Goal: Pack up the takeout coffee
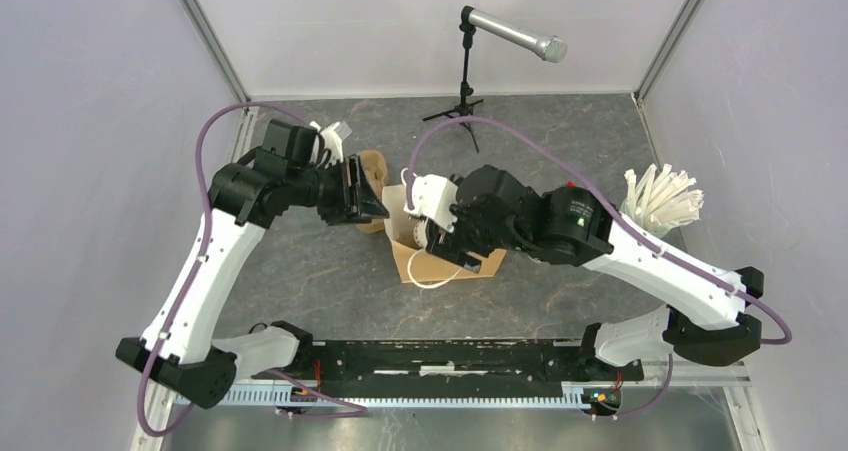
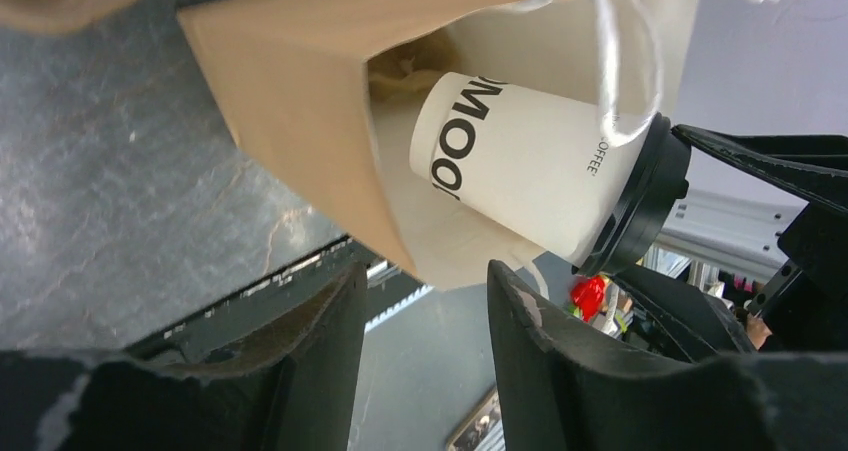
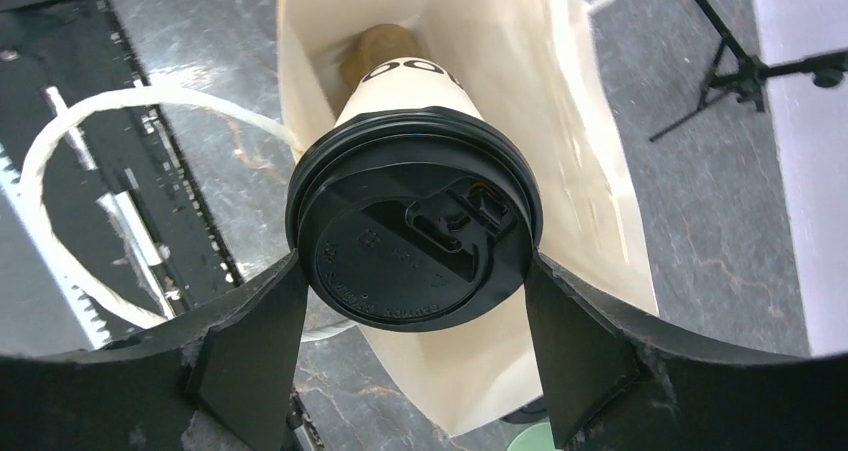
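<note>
A white coffee cup (image 2: 520,166) with dark lettering and a black lid (image 3: 415,231) lies half inside the mouth of a brown paper bag (image 2: 290,71); its base points into the bag. My right gripper (image 3: 412,261) is shut on the cup, one finger on each side of the lid rim. In the top view the cup is partly hidden under that gripper (image 1: 432,229), at the bag (image 1: 450,263). My left gripper (image 2: 425,281) stands open just beside the bag's mouth edge, with nothing between its fingers. Seen from above, the left gripper (image 1: 372,206) sits left of the bag.
A brown moulded carrier (image 1: 373,166) lies behind the left gripper. A pale green cup of white wrapped straws (image 1: 660,201) stands at the right. A microphone stand (image 1: 465,86) is at the back. The bag's white cord handle (image 3: 90,111) loops over the table.
</note>
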Action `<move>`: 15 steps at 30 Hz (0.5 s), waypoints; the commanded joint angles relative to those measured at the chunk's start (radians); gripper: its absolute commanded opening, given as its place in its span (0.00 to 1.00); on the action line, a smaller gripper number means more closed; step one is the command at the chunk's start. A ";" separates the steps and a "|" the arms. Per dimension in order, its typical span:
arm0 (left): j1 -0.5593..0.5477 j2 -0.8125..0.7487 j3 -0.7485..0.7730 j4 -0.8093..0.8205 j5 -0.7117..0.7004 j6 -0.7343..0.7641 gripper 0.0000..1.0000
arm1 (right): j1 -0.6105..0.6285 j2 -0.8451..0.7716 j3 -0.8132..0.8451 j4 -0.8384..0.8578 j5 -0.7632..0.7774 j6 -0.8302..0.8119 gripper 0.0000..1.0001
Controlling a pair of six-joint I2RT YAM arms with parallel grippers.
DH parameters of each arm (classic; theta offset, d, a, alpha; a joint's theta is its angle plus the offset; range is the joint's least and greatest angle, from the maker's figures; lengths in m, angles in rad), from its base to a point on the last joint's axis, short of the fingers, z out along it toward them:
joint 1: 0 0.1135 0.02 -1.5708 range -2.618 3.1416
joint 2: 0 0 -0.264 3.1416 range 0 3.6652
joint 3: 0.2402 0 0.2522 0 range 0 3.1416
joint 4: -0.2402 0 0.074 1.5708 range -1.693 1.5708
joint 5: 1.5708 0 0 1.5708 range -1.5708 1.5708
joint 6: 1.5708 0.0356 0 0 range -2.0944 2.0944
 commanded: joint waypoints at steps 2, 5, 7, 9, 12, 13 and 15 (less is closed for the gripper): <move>-0.001 -0.147 -0.112 -0.108 0.068 -0.088 0.57 | 0.134 0.028 0.013 -0.058 0.039 0.055 0.64; -0.001 -0.230 -0.197 -0.046 0.075 -0.155 0.59 | 0.206 0.038 -0.001 -0.051 0.066 0.096 0.64; -0.002 -0.265 -0.234 -0.006 0.076 -0.176 0.60 | 0.236 0.041 -0.014 -0.029 0.082 0.121 0.64; -0.002 -0.287 -0.259 0.018 0.080 -0.176 0.60 | 0.252 0.034 -0.027 0.002 0.102 0.142 0.64; -0.002 -0.310 -0.295 0.020 0.097 -0.152 0.60 | 0.264 0.021 -0.053 0.045 0.121 0.162 0.63; -0.003 -0.316 -0.307 0.019 0.108 -0.149 0.60 | 0.268 0.020 -0.058 0.052 0.128 0.166 0.64; -0.002 -0.336 -0.320 0.020 0.117 -0.143 0.60 | 0.283 0.027 -0.058 0.054 0.152 0.169 0.64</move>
